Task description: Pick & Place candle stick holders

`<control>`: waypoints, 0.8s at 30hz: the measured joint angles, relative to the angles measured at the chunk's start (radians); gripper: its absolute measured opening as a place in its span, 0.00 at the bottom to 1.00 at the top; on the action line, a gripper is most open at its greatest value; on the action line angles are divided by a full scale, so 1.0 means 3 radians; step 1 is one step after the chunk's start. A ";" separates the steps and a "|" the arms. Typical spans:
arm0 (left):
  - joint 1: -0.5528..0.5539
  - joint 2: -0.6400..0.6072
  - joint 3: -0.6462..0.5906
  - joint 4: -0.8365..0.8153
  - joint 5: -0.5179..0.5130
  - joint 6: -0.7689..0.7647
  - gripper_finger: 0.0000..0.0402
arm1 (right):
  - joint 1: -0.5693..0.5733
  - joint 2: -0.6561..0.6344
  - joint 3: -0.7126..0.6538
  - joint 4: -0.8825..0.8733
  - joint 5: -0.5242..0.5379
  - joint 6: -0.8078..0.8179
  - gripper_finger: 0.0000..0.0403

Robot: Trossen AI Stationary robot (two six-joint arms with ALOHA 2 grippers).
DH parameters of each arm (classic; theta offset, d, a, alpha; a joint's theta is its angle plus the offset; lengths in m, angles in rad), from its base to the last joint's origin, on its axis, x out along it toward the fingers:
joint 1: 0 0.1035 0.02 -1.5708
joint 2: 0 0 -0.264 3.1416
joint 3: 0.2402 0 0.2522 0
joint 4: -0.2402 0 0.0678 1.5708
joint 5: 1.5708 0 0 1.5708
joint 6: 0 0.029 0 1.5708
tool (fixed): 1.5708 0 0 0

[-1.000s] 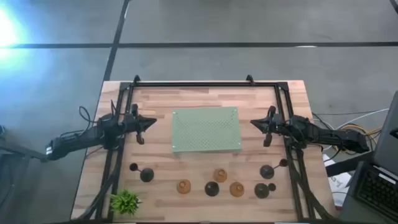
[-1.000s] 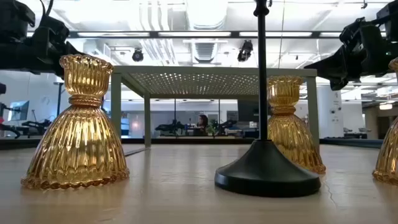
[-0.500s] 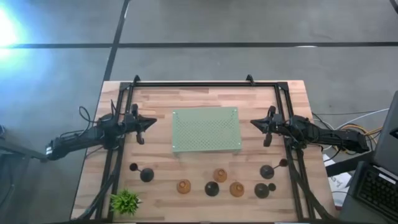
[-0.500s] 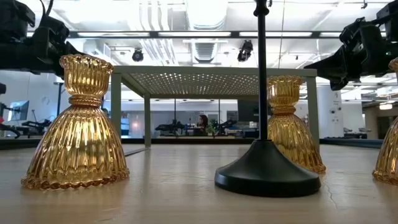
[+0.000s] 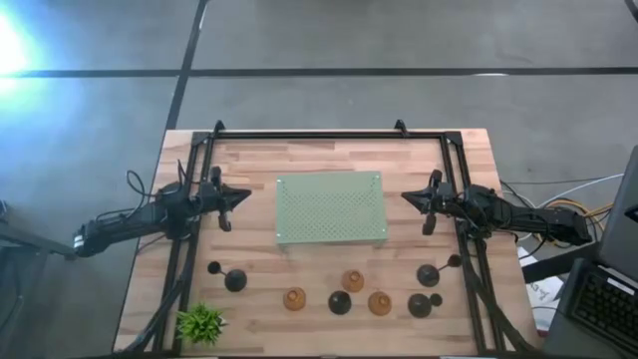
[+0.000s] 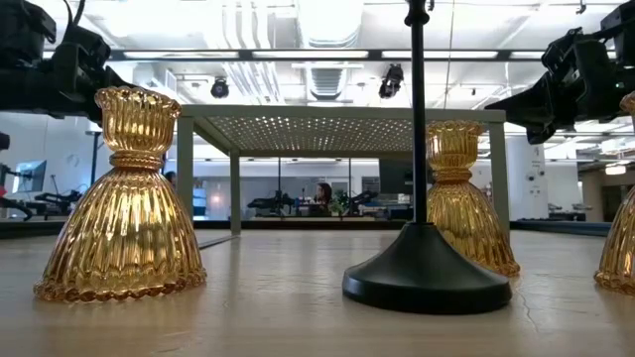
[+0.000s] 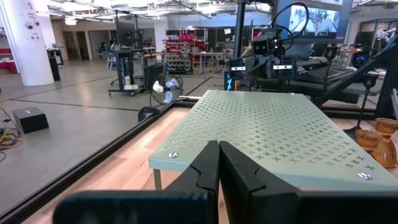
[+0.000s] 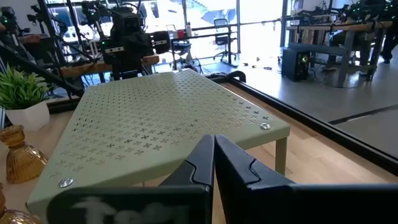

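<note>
Your left gripper (image 5: 239, 195) had its fingers pressed together and empty, hovering just beside the left edge of the pale green perforated stand (image 5: 330, 208). The right gripper (image 5: 410, 197) matched it at the stand's right edge, fingers also closed on nothing.

No holder was picked yet, so the step in hand, as I judged it, was the first reach. You needed to spread the fingers before descending, come down over a holder from above, and close low on the body of an amber one or on the thin stem of a black one, keeping clear of its neighbours.

The candle stick holders stood well apart from both sets of fingers, in a loose row along the near edge of the table (image 5: 299, 160). The black holder (image 5: 234, 280) nearest the left arm sat toward the near left corner, close to the small plant (image 5: 200, 323). The amber holders (image 5: 352, 282) clustered mid-row, and another black holder (image 5: 427, 274) stood toward the near right corner, closest to your right arm.
</note>
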 joint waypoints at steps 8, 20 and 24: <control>0.0000 -0.0001 -0.0001 0.0001 -0.0001 0.0000 0.03 | 0.0000 0.0010 -0.0001 0.0702 0.0114 -0.0436 0.02; 0.0001 0.0000 0.0000 0.0000 -0.0001 0.0001 0.03 | 0.0015 0.0336 0.1007 0.0695 -0.0678 -0.0246 0.02; 0.0000 0.0000 0.0000 0.0001 -0.0001 0.0000 0.03 | 0.0108 0.0869 0.1651 -0.0330 -0.0713 -0.0225 0.02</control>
